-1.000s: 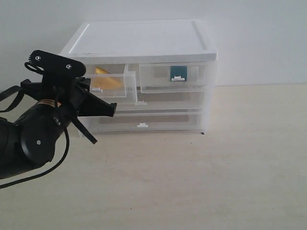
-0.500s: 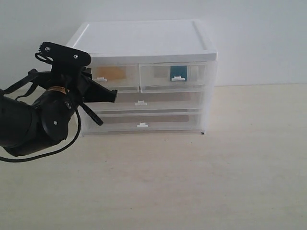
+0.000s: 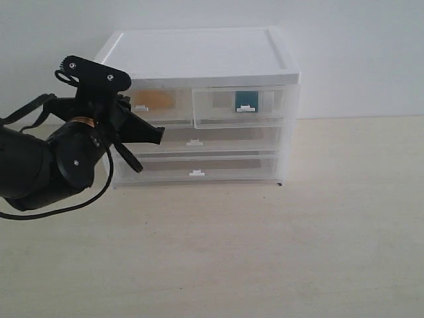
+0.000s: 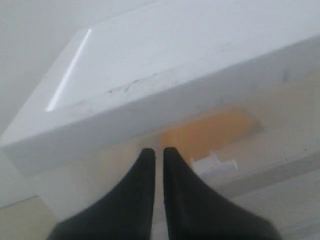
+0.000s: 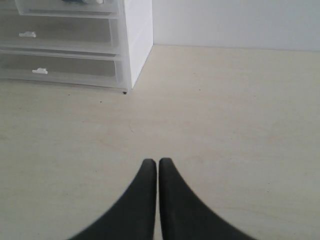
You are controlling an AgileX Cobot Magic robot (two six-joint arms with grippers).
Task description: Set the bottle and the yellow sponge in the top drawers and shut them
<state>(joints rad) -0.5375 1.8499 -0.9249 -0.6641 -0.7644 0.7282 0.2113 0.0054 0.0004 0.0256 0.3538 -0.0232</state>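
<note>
**Desk lead:** What are you seeing on the left?

**Operator:** I'm holding the left gripper (image 3: 158, 134) clenched on nothing, with its fingers pressed together. Its tips are pointing at the front of the left top drawer (image 3: 175, 109), but I can't tell whether they're touching it.

**Desk lead:** And the sponge?

**Operator:** The yellow sponge (image 3: 154, 101) is lying inside that drawer. The drawer is sitting flush in the cabinet (image 3: 199, 56), which is standing along the far edge of the desk (image 3: 298, 232).

**Desk lead:** Further right?

**Operator:** The bottle (image 3: 246, 99) is sitting in the right top drawer (image 3: 212, 106), which is also sitting flush. My right gripper (image 5: 157, 161) is hovering over bare desk, clenched and empty, well apart from the cabinet's right side.
</note>
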